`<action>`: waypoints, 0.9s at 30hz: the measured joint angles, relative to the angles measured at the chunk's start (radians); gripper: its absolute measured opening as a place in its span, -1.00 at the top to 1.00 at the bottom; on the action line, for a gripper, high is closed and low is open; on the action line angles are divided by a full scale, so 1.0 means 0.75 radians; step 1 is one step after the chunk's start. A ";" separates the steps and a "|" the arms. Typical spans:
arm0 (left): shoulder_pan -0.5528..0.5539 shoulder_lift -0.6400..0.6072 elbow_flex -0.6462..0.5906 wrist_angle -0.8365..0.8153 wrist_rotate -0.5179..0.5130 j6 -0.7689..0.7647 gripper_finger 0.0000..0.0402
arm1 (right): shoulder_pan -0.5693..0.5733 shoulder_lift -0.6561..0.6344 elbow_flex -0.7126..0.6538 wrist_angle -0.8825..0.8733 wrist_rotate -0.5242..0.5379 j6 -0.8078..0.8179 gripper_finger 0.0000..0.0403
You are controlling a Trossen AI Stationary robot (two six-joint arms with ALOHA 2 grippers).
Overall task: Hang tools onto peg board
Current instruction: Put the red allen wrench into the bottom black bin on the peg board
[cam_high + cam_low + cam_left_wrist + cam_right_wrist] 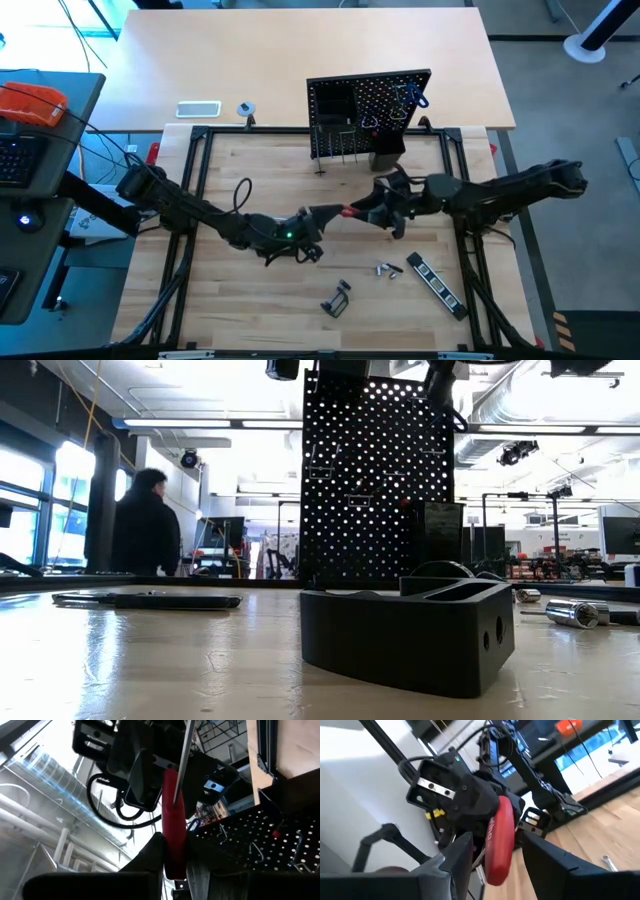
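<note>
The table [250,170] carries the upright peg board [368,115] at its far edge, and a few tools are already hung on it. In front of the board, above the middle of the table, a red-handled screwdriver [352,211] is held between the two arms. The left gripper [175,865] is closed on the red handle, with the metal shaft pointing away from it. The right gripper [495,855] is set around the same handle from the other side, its jaws partly open and seemingly not yet pressing. The screwdriver is judged to be light and stiff, but its smooth rounded handle may slip or roll, so it is best taken across the thick middle of the handle. A clamp [337,299], a socket [385,269] and a striped bar [436,283] are left on the near part of the table. The screwdriver's tip is cut off in both wrist views, and the free hooks are hard to make out.
</note>
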 joint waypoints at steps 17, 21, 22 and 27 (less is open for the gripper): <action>0.019 0.001 0.001 0.009 0.068 0.085 0.79 | 0.000 -0.001 0.081 -0.193 -0.065 0.009 0.43; 0.031 0.001 0.001 0.004 0.069 0.089 0.79 | -0.001 -0.001 0.080 -0.188 -0.067 -0.018 0.62; 0.033 0.001 0.001 0.004 0.072 0.094 0.79 | -0.001 -0.001 0.080 -0.184 -0.067 -0.020 0.66; 0.033 -0.001 0.002 0.003 0.087 0.102 0.79 | -0.001 -0.001 0.080 -0.174 -0.070 -0.032 0.74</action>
